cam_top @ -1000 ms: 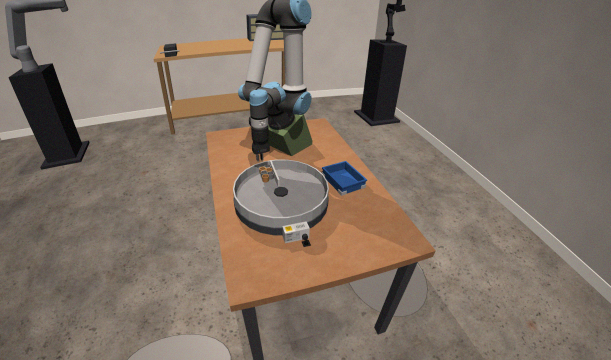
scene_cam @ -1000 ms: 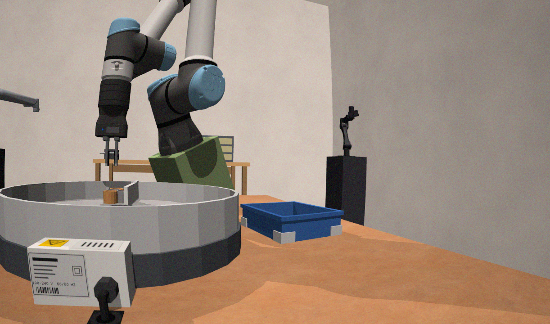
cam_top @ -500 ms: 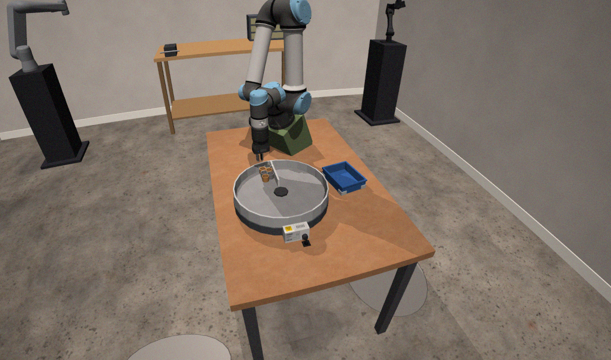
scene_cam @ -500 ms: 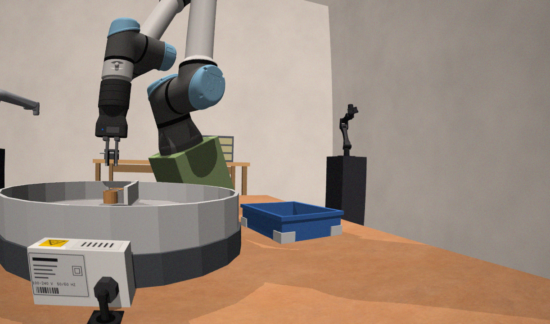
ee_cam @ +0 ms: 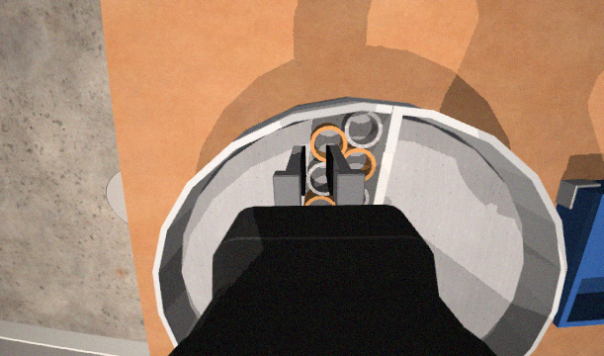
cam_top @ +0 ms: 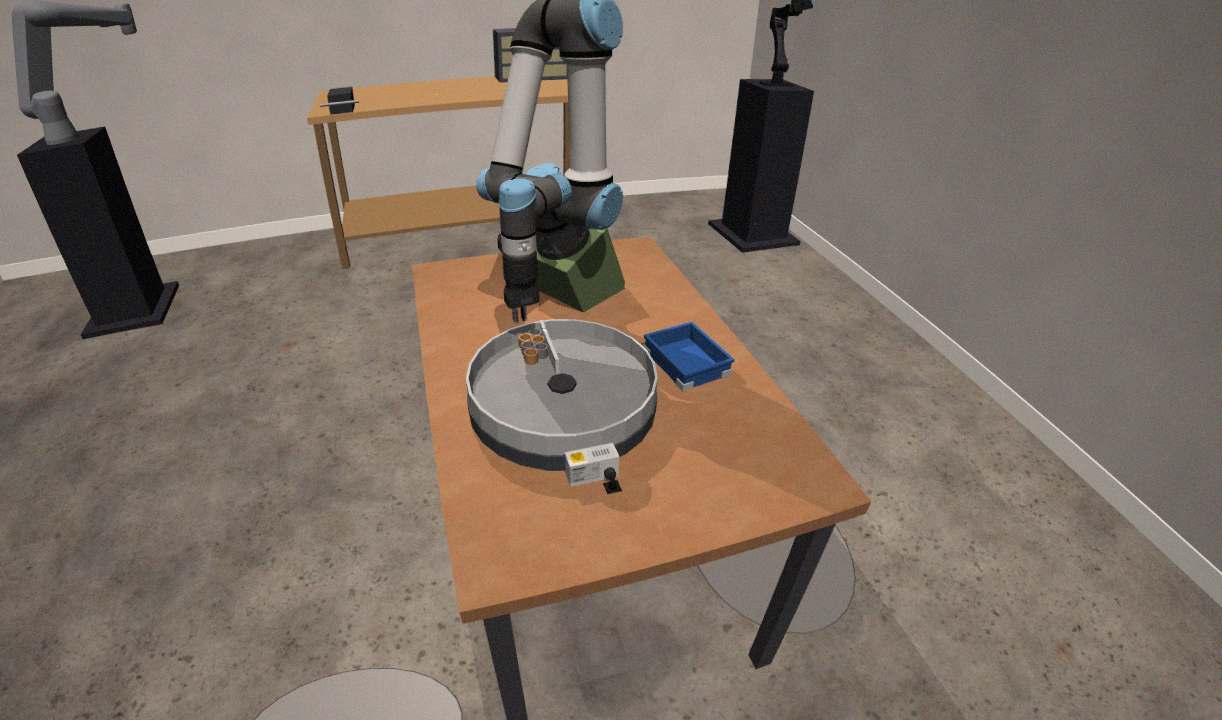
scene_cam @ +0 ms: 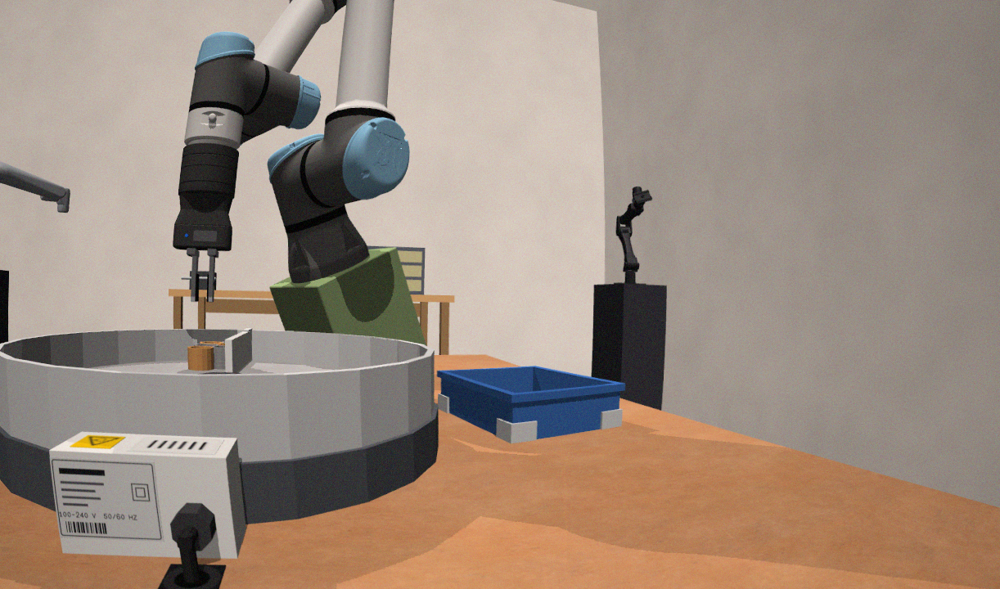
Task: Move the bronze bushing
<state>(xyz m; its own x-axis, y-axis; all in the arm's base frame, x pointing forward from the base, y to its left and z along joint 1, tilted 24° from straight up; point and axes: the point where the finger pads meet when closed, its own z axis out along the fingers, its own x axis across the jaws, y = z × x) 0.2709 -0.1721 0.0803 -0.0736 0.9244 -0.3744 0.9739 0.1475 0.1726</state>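
My gripper is partly open with nothing between its fingers. It points down, high above the bushings at the back of the turntable. Three bronze bushings and some grey ones stand upright in a tight cluster left of the divider wall. The front bronze bushing stands at the cluster's edge; in the wrist view the gripper body partly hides it. Another bronze bushing is at the back. The blue crate shows no bushing inside.
The turntable has a raised rim and a dark centre hub. A white power box with a black plug is at its front. The green arm base stands behind. The crate sits right of the turntable with light corner brackets.
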